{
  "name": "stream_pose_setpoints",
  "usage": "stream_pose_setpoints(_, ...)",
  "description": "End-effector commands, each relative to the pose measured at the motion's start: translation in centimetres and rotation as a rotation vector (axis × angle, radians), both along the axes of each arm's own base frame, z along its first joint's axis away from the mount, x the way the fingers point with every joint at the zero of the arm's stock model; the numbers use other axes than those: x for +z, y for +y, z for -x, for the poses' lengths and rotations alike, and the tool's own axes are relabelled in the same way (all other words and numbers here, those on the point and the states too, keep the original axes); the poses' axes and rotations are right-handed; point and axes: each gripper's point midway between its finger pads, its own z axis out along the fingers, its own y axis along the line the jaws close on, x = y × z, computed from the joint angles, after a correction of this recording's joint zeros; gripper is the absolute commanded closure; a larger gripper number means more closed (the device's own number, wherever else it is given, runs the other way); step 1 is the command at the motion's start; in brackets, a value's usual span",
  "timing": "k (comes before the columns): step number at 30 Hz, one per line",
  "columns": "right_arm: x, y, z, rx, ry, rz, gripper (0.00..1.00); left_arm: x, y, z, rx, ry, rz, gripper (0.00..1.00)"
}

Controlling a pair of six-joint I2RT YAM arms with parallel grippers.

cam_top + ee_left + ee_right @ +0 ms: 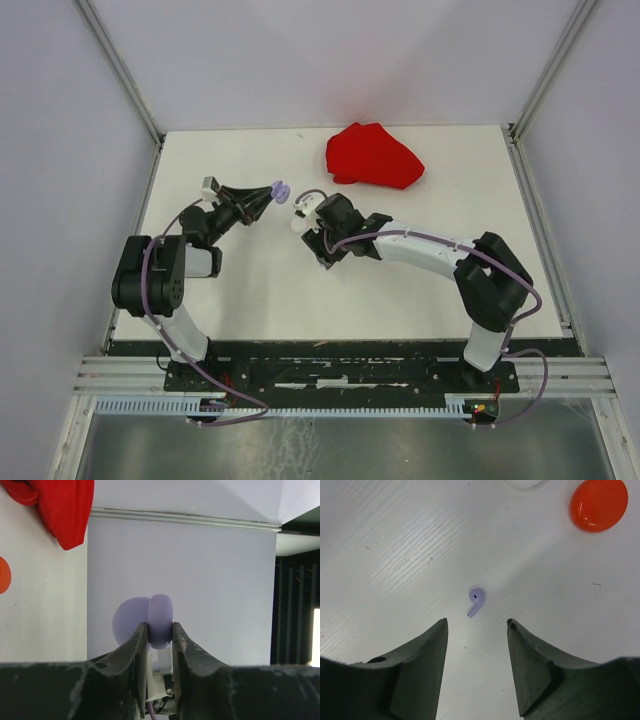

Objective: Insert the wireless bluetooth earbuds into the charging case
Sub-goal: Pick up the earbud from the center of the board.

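A white worktop (400, 290) with a matte surface and fine, faint grain lines is filling the middle of the overhead view, and pale walls are enclosing it. Two black jointed arms are reaching in from the near edge. The right arm has a smooth white forearm shell, and lilac cables are looping along both.

A crumpled red cloth (372, 156), soft and folded, is lying near the far edge of the worktop.

The left end effector (268, 196) is held above the worktop and is pointing towards the middle. Its two rough black fingers are clamping together on a lilac charging case (160, 622). The case is smooth, rounded and pebble-like, and it is sitting edge-on between the fingertips. A paler lilac disc is overlapping it on one side. Whether that disc is an open lid cannot be told.

The right end effector (477, 622) is hovering over the worktop with its two dark, wedge-shaped fingers standing apart and holding nothing.

A glossy red round case (598, 504), shaped like a flattened bead, is resting on the worktop, well apart from those fingers.

One lilac earbud (475, 601), tiny with a round head and a short stem, is lying loose on the worktop just beyond the gap between the right fingertips, touching neither.
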Motion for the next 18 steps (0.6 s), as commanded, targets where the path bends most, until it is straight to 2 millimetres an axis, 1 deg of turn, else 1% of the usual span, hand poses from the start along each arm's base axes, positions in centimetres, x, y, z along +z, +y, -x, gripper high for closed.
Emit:
stream_pose_setpoints(1,0.5,0.8,-1.6,-0.034,-0.029,0.036,0.41,2.1,0.5,1.2,-0.018,-0.07,0.008,0.97)
stream_pose_setpoints(3,-0.1,1.1,-1.6,-0.05,-0.006,0.049,0.42,2.0,0.8,1.3,-0.011,-0.067,0.007,0.97)
stream_pose_setpoints(10,-1.1,1.8,-1.7,-0.101,0.041,0.059,0.47,1.7,1.7,1.5,0.001,-0.06,0.006,0.97)
stream_pose_setpoints(15,-1.8,2.1,-1.3,-0.087,0.051,0.082,0.47,1.5,1.9,1.6,0.004,-0.058,0.007,0.97)
stream_pose_setpoints(18,-2.1,1.9,-1.2,-0.084,0.041,0.111,0.46,1.3,2.0,1.7,0.005,-0.055,0.01,0.97)
